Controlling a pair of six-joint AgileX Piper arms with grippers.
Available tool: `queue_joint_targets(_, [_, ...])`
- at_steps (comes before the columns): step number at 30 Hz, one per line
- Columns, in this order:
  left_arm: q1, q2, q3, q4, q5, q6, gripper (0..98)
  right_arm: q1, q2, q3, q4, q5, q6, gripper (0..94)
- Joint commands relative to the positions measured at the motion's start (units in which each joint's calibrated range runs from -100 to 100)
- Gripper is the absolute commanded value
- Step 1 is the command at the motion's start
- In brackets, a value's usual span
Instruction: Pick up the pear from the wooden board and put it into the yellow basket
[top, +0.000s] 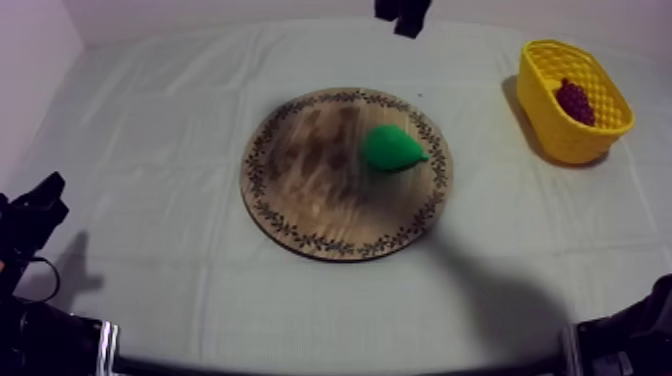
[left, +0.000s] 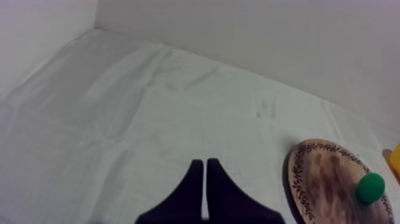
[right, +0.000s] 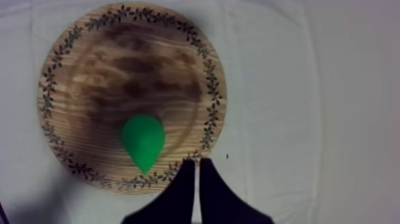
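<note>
A green pear (top: 390, 148) lies on its side on the right half of the round wooden board (top: 300, 170), its tip pointing right. The yellow basket (top: 560, 130) stands at the far right of the table. My right gripper (top: 405, 15) hangs high over the table's far edge, behind the board. In the right wrist view its fingers (right: 196, 164) lie together, shut on nothing, just off the board's rim (right: 119, 71) and beside the pear (right: 143, 140). My left gripper (top: 35, 205) hangs well above the table at the left. It is shut too (left: 205, 164), over bare cloth.
A bunch of dark grapes (top: 574, 100) lies inside the basket. The left wrist view takes in the board (left: 324, 173) with the pear (left: 370, 187) and a yellow sliver of the basket (left: 395, 161) beyond. A wall bounds the table's far side.
</note>
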Motion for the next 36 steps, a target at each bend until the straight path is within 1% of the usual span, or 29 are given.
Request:
queue_joint_targets(1, [0.0,0.0,0.0,-0.02,0.0,0.0,0.1,-0.1,3.0,1.7,0.9,0.7,0.5,0.6])
queue_joint_targets(7, [0.0,0.0,0.0,-0.02,0.0,0.0,0.1,0.0,5.4,6.6,2.6,1.1,2.5,1.1])
queue_joint_targets(10, [0.0,0.0,0.0,-0.02,0.0,0.0,0.1,0.1,5.7,8.5,2.7,1.2,3.6,2.5])
queue_joint_targets(12, [0.0,0.0,0.0,-0.02,0.0,0.0,0.1,0.3,5.8,9.2,2.4,1.2,4.1,5.8])
queue_joint_targets(15, [0.0,0.0,0.0,-0.02,0.0,0.0,0.1,0.6,5.7,9.5,1.6,1.2,4.3,14.1])
queue_joint_targets(17, [0.0,0.0,0.0,-0.02,0.0,0.0,0.1,0.7,5.4,9.8,1.1,1.2,4.1,22.6])
queue_joint_targets(20, [0.0,0.0,0.0,-0.02,0.0,0.0,0.1,0.9,4.9,10.9,0.9,1.2,3.3,37.6])
queue_joint_targets(23, [0.0,0.0,0.0,-0.02,0.0,0.0,0.1,0.9,4.4,12.0,1.2,1.2,3.2,55.8])
queue_joint_targets(26, [0.0,0.0,0.0,-0.02,0.0,0.0,0.1,0.7,3.8,12.5,1.5,1.2,3.4,67.9])
queue_joint_targets(28, [0.0,0.0,0.0,-0.02,0.0,0.0,0.1,0.5,3.5,12.8,1.7,1.2,3.3,72.6])
queue_joint_targets(30, [0.0,0.0,0.0,-0.02,0.0,0.0,0.1,0.3,3.4,12.8,1.7,1.2,3.2,75.1])
queue_joint_targets(36, [0.0,0.0,0.0,-0.02,0.0,0.0,0.1,0.2,3.6,13.3,0.5,1.1,2.7,77.5])
